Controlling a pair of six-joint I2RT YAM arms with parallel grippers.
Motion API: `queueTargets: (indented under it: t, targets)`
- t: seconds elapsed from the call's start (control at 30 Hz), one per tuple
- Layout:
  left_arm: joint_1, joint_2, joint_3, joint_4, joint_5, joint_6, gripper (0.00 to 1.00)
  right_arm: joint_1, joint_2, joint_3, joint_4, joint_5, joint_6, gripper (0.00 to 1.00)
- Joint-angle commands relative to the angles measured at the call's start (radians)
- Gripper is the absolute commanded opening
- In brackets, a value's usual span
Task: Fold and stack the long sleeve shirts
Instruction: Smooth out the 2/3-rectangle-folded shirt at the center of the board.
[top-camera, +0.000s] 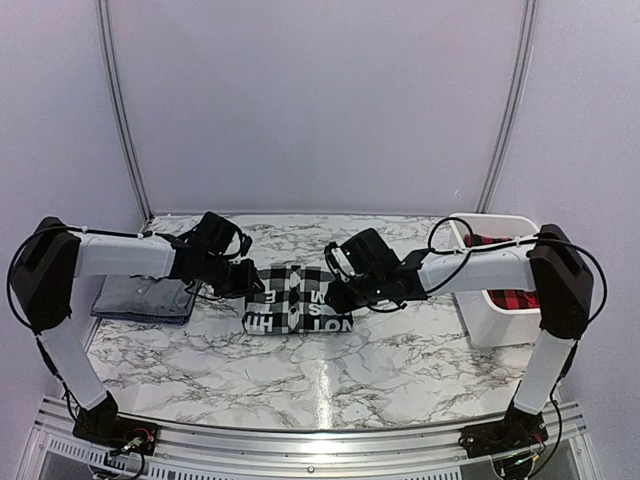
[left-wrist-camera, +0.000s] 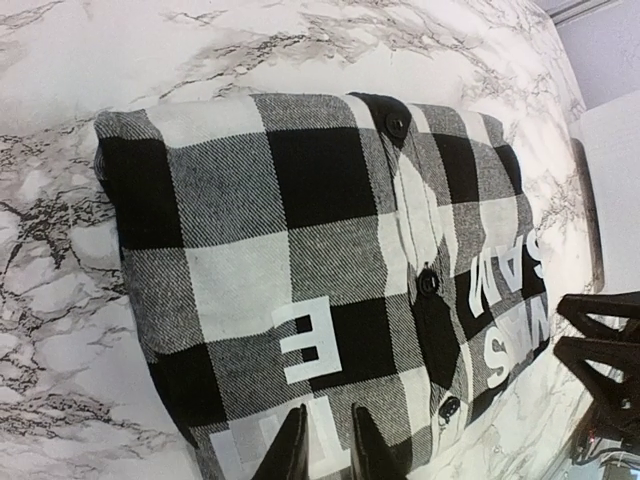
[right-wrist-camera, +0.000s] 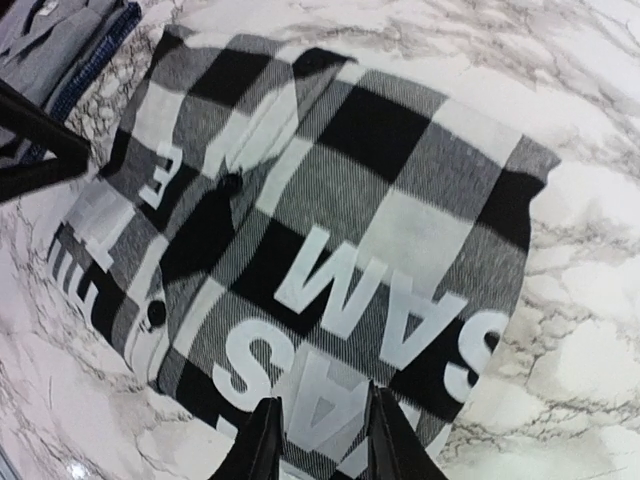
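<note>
Left gripper (left-wrist-camera: 327, 415): jaws a little apart, over the near-left edge of the shirt, flat cloth showing in the gap. Right gripper (right-wrist-camera: 322, 400): the same, over the lettered right end. The folded black-and-white checked flannel shirt (top-camera: 298, 300) lies mid-table on the marble-patterned tabletop (top-camera: 200, 370). Folded grey shirt (top-camera: 145, 298) lies left. Red-and-black checked shirt (top-camera: 515, 298) sits in the white plastic bin (top-camera: 500, 330), right.

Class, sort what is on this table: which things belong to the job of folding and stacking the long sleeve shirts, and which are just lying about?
Job in hand: black-and-white checked shirt, folded, centre; grey shirt, folded, by the left arm; red-and-black checked shirt, inside the white bin.
Lying about: white bin; marble table.
</note>
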Motion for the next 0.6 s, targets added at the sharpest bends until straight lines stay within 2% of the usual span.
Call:
queueTargets:
  t: [0.0, 0.23, 0.47, 0.57]
  targets:
    - [-0.005, -0.053, -0.083, 0.012, 0.028, -0.008, 0.17, 0.017, 0.004, -0.1, 0.012, 0.003, 0.038, 0.25]
    - [-0.032, -0.069, -0.257, 0.107, 0.123, -0.024, 0.17, 0.017, 0.03, -0.184, 0.062, -0.025, 0.075, 0.24]
    - [-0.036, -0.099, -0.29, 0.098, 0.108, -0.034, 0.16, 0.019, -0.044, -0.131, -0.005, -0.011, 0.06, 0.25]
    - [-0.034, -0.136, -0.283, 0.072, 0.084, -0.035, 0.17, 0.024, -0.065, -0.081, -0.026, -0.007, 0.046, 0.29]
